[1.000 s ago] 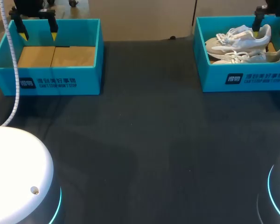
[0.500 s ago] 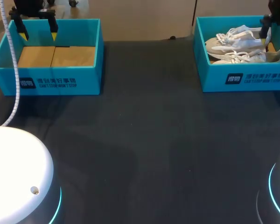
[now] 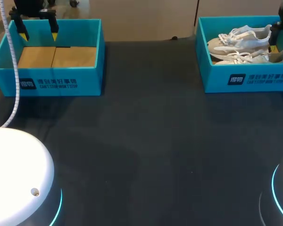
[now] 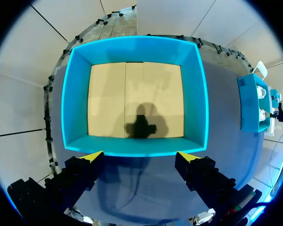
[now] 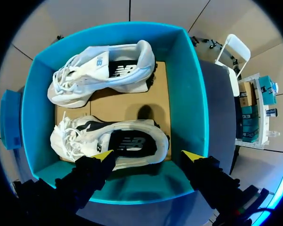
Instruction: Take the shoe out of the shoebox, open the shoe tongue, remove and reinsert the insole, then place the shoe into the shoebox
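Two white shoes lie side by side in the blue shoebox (image 5: 190,94) at the table's far right: a farther shoe (image 5: 104,70) and a nearer shoe (image 5: 115,140). My right gripper (image 5: 147,156) hangs open above the box's near wall, with nothing between its fingers and the nearer shoe just ahead of them. In the head view only a dark part of that arm (image 3: 279,26) shows at the right edge, beside the shoes (image 3: 240,41). My left gripper (image 3: 38,34) is open over the near side of the other box (image 3: 52,82).
The left blue box (image 4: 134,49) holds only its bare cardboard floor (image 4: 132,99). The dark table (image 3: 146,141) stretches between the two boxes. A white cable (image 3: 12,80) hangs down past the left box's front corner.
My right gripper has slid right from above the farther shoe's heel, almost out of the head view. The shoes and the left arm have not moved.
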Robot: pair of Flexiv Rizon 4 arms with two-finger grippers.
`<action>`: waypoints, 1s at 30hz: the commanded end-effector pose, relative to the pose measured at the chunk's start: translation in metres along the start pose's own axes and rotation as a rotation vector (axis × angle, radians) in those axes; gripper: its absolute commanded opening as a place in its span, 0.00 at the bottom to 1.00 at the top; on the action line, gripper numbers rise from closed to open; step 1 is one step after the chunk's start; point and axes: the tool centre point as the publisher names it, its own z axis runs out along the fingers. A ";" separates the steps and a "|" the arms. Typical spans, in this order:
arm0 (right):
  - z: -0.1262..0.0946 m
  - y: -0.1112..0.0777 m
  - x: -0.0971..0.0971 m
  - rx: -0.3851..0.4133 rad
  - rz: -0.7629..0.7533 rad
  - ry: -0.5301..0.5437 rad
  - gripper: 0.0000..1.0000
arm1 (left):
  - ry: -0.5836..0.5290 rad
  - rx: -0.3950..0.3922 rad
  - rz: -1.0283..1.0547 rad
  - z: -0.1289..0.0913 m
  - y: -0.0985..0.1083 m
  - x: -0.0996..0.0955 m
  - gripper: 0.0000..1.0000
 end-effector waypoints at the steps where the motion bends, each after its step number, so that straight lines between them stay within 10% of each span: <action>1: 0.006 0.006 -0.003 0.011 0.001 0.000 0.91 | 0.000 0.000 0.000 0.000 0.000 0.000 1.00; 30: 0.052 0.005 -0.017 0.073 -0.070 0.039 0.83 | 0.000 0.000 0.000 0.000 0.000 0.000 1.00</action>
